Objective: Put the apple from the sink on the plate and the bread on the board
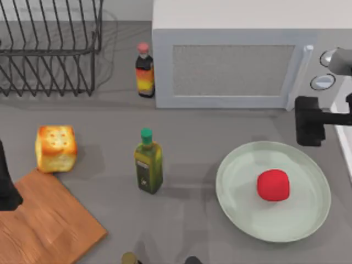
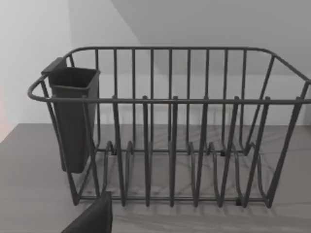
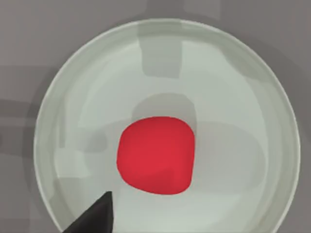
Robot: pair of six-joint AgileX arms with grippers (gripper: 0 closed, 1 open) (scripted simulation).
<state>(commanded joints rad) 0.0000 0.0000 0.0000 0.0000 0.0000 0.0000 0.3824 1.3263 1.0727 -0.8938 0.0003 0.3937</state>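
Observation:
The red apple (image 1: pixel 273 185) lies on the pale green plate (image 1: pixel 236 165) at the right, at about the plate's middle. My right gripper (image 1: pixel 308 124) hovers open just beyond the plate's far right rim, apart from the apple. In the right wrist view one dark fingertip (image 3: pixel 95 216) points over the plate (image 3: pixel 233 73) next to the apple (image 3: pixel 156 154). The golden bread (image 1: pixel 55 148) stands on the table at the left, touching the far corner of the wooden board (image 1: pixel 49 225). My left gripper (image 1: pixel 8 192) is parked at the left edge beside the board.
An olive-oil bottle (image 1: pixel 148 168) stands mid-table between bread and plate. A sauce bottle (image 1: pixel 144 71) and a microwave (image 1: pixel 231 60) stand at the back. A wire dish rack (image 1: pixel 49 49) fills the back left. The sink's white rim (image 1: pixel 345 137) runs along the right edge.

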